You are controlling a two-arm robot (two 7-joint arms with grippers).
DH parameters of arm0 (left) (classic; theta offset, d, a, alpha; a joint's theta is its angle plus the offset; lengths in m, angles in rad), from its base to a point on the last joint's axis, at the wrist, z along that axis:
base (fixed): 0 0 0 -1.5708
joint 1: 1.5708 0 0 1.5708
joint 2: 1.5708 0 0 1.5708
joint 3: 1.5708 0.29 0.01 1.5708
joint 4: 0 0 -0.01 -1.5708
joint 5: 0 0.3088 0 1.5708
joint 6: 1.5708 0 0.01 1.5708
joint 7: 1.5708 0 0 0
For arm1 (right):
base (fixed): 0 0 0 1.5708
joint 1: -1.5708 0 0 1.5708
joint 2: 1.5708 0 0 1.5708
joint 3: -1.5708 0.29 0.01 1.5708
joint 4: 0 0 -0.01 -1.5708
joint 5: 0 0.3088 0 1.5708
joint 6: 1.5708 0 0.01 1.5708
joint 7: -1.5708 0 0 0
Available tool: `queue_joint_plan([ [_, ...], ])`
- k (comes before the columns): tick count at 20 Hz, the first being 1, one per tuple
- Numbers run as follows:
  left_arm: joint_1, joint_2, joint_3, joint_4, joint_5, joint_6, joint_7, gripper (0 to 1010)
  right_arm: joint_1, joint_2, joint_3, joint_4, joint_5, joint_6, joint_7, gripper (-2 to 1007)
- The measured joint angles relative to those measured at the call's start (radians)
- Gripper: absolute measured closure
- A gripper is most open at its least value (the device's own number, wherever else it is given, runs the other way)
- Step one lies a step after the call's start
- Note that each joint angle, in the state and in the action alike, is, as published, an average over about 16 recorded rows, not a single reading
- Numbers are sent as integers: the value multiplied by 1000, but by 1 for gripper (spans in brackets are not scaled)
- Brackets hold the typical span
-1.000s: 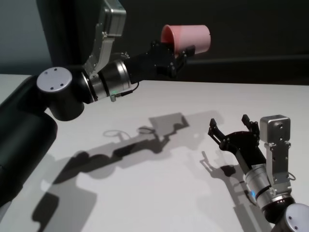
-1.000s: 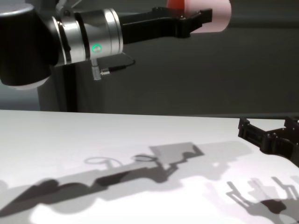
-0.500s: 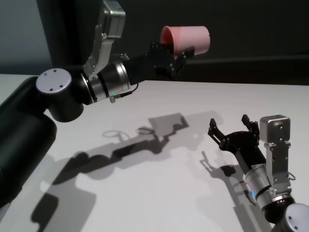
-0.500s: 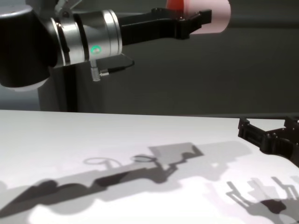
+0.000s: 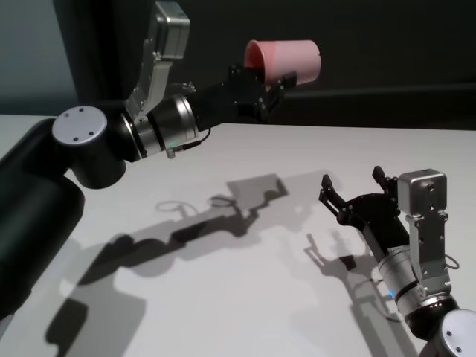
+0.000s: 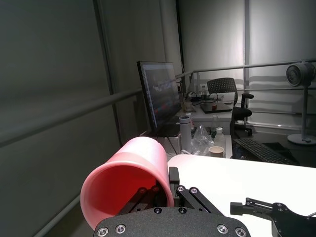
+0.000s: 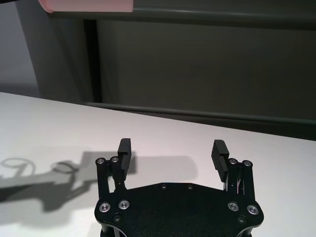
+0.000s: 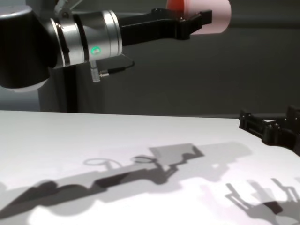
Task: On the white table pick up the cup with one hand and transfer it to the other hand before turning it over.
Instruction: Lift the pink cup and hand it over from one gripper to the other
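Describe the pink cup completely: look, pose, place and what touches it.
The cup is a plain pink tumbler, handleless, with smooth matte walls that look like plastic and widen slightly toward the rim. It lies on its side, high in the air above the white table, touching nothing there. Its open mouth faces back toward the left arm. The left gripper holds it at the rim, one finger reaching inside the mouth, as the left wrist view shows. It looks empty. The right gripper waits open, lower down, well apart from it.

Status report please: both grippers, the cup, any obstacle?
Left gripper shut on the cup, held high, on its side. Right gripper open, low, empty. Nothing between them.
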Motion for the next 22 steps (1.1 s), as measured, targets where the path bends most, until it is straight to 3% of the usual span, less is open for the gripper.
queue_joint_plan([
  [5,1,0,0,-1,0,0,0,963,-21,-8,32,-51,35,5,32,3],
  [9,1,1,-1,-1,1,-1,1,964,-39,-20,68,-92,101,6,77,3],
  [16,1,1,-1,-2,1,-1,1,964,-49,-54,130,-119,300,-5,192,3],
  [22,2,1,-1,-2,1,-1,1,964,-28,-80,163,-101,480,3,279,3],
])
